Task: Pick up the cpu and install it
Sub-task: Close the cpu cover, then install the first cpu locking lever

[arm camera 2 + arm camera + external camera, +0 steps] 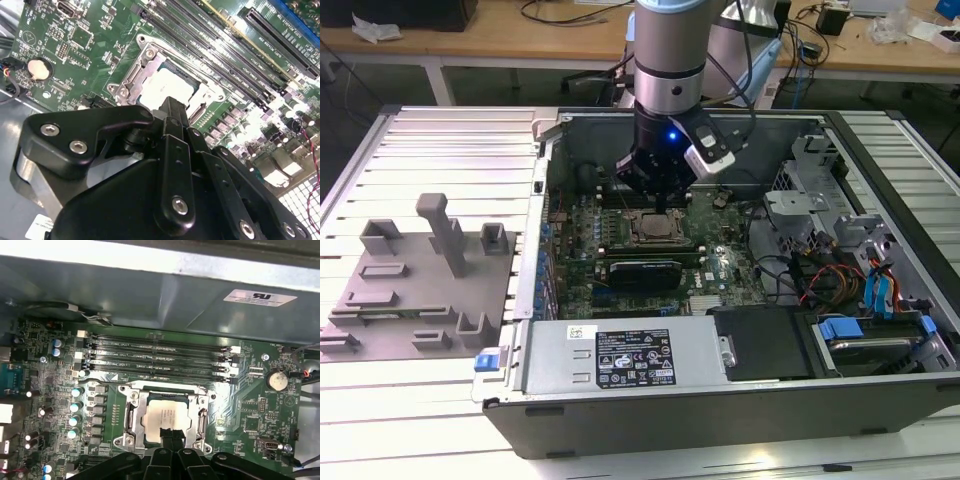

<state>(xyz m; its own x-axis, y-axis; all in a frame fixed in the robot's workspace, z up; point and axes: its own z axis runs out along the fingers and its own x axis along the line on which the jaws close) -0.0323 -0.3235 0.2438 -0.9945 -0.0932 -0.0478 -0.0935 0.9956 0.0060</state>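
Note:
The cpu (167,415), a silvery square chip, lies flat inside the metal socket frame (131,415) on the green motherboard (60,390). It also shows in the second wrist view, cpu (160,87), and in the exterior view, cpu (655,229). My gripper (169,433) hangs straight over it inside the open computer case (720,420). Its two black fingers are pressed together, and their tips sit at the chip's near edge. Nothing is held between them. I cannot tell whether the tips touch the chip. The black gripper body (165,200) hides part of the socket.
Memory slots (155,357) run just beyond the socket, under the case's rear wall (150,295). A grey fixture with upright blocks (420,270) stands at the exterior view's left. The power supply (620,355), drive bays and coloured cables (870,290) crowd the case's front and right.

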